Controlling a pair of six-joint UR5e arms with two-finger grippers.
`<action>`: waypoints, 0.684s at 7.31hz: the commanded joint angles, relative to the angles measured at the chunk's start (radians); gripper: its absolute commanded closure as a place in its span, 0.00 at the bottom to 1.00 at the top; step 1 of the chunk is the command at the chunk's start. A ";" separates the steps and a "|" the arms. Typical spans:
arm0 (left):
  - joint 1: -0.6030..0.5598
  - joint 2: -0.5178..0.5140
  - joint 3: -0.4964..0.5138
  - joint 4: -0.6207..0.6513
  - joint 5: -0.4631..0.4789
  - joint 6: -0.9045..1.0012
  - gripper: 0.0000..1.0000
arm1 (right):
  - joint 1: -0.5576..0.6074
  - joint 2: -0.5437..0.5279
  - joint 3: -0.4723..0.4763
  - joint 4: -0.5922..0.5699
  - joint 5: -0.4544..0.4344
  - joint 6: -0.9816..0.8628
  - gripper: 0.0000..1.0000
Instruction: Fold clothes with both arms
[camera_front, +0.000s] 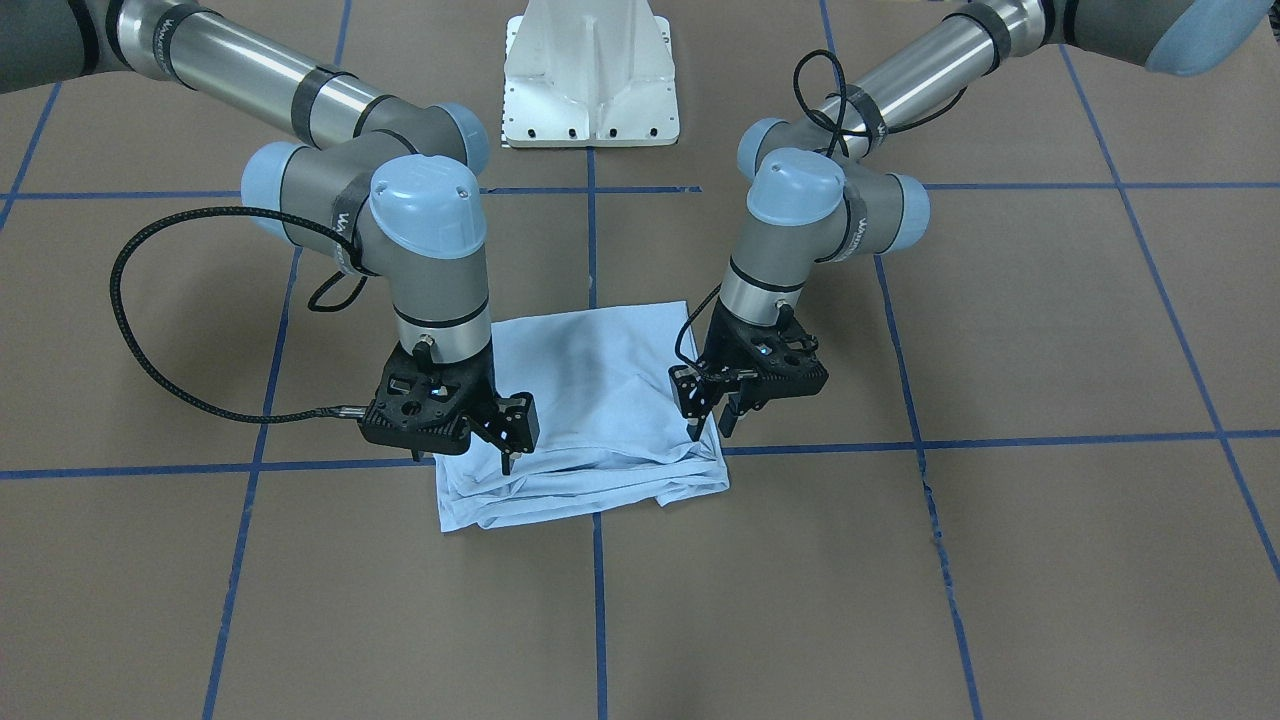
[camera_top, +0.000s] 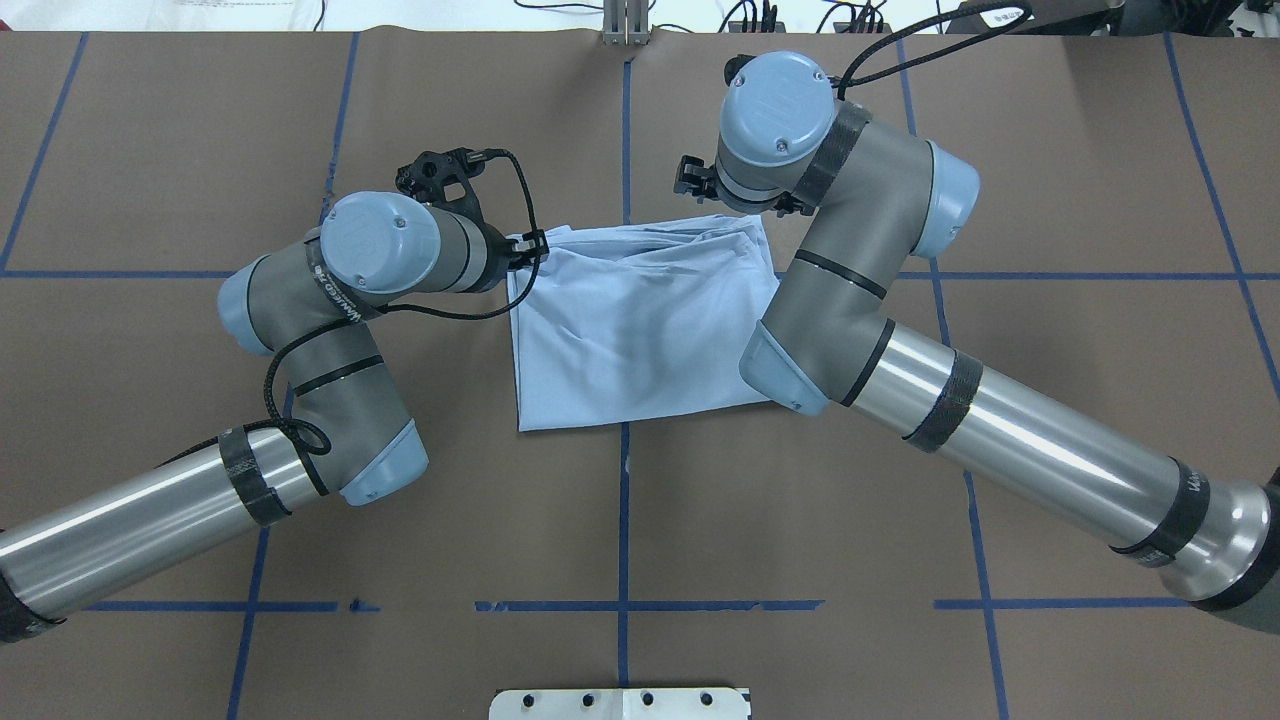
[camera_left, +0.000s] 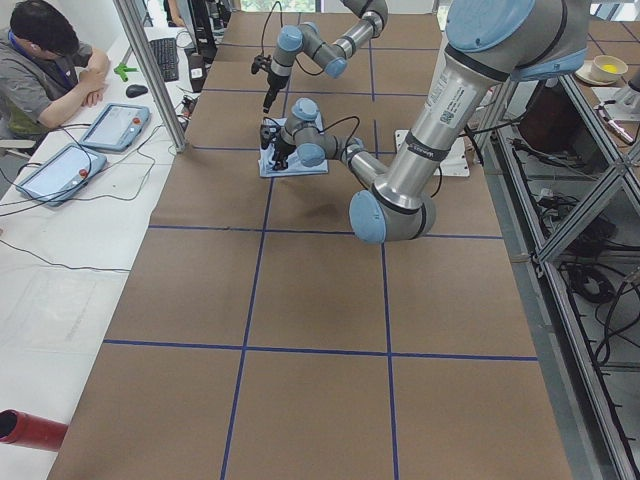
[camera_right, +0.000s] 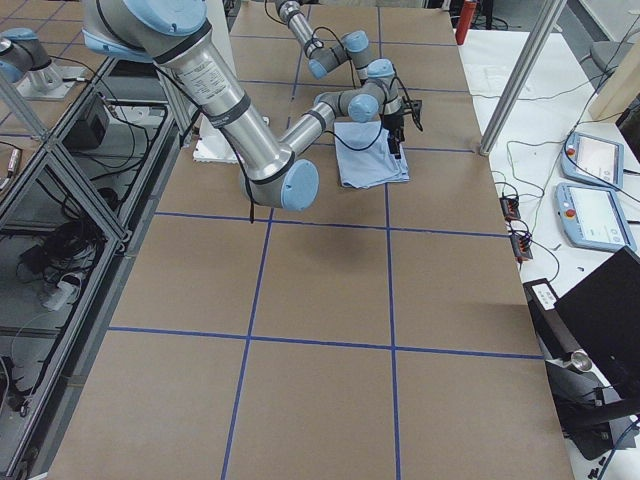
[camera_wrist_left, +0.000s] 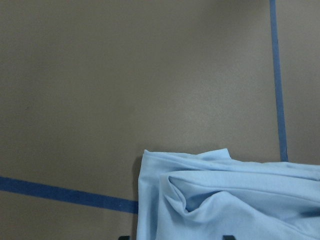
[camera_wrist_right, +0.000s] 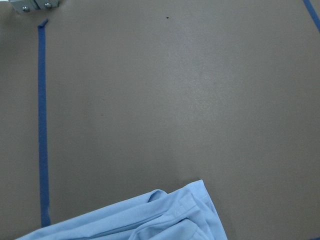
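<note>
The light blue T-shirt (camera_front: 600, 400) lies folded into a rough square on the brown table, with layered edges at the operators' side. It also shows in the overhead view (camera_top: 640, 320). Its collar and chest print are hidden. My left gripper (camera_front: 710, 428) points down over one corner of that layered edge, with its fingers apart and nothing in them. My right gripper (camera_front: 510, 455) points down over the other corner and looks open and empty. The left wrist view shows a rumpled shirt corner (camera_wrist_left: 225, 200). The right wrist view shows another corner (camera_wrist_right: 150, 220).
The white pedestal base (camera_front: 590, 75) stands behind the shirt on the robot's side. Blue tape lines (camera_front: 595, 590) cross the brown table. A seated operator (camera_left: 45, 60) and tablets (camera_left: 115, 125) are beyond the table's far edge.
</note>
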 joint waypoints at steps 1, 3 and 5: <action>-0.005 -0.016 0.040 -0.016 0.000 0.000 0.54 | 0.000 -0.005 0.001 0.000 -0.001 0.000 0.00; -0.003 -0.055 0.079 -0.018 -0.001 0.002 0.54 | -0.001 -0.005 0.001 0.000 -0.001 0.000 0.00; 0.001 -0.055 0.080 -0.018 -0.001 0.003 0.54 | -0.001 -0.005 0.001 0.000 -0.001 0.001 0.00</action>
